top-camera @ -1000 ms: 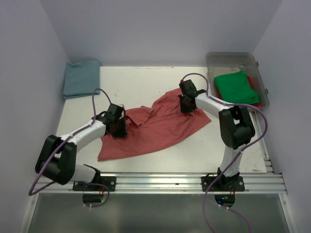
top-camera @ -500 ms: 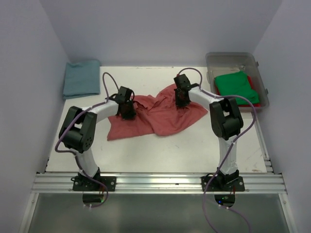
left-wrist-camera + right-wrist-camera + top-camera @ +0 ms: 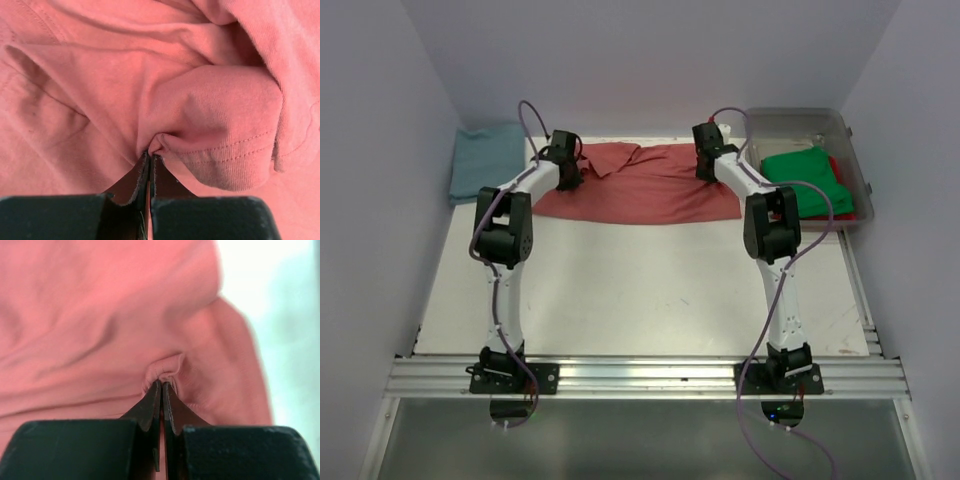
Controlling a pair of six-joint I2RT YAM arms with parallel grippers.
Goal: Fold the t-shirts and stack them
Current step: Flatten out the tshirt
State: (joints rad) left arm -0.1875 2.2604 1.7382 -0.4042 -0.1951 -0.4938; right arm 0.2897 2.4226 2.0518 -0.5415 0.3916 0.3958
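Note:
The salmon-red t-shirt point(image 3: 640, 190) lies stretched across the far part of the table, between both arms. My left gripper point(image 3: 566, 172) is shut on a pinch of its cloth point(image 3: 161, 141) near the shirt's left end. My right gripper point(image 3: 705, 168) is shut on another pinch point(image 3: 162, 371) near the shirt's right end. A folded teal-blue t-shirt point(image 3: 485, 160) rests at the far left corner. A bright green t-shirt point(image 3: 807, 178) lies in the clear bin, on top of a red one point(image 3: 844, 190) that shows only at its edge.
The clear plastic bin point(image 3: 798, 122) stands at the far right, beside my right arm. White walls close in the table on the left, back and right. The near half of the white tabletop point(image 3: 640, 290) lies bare, up to the metal rail point(image 3: 640, 375).
Both arms have reached far out towards the back wall, dragging the salmon-red shirt away from the table's middle and pulling it out wide and flatter. Both grippers stayed shut on it.

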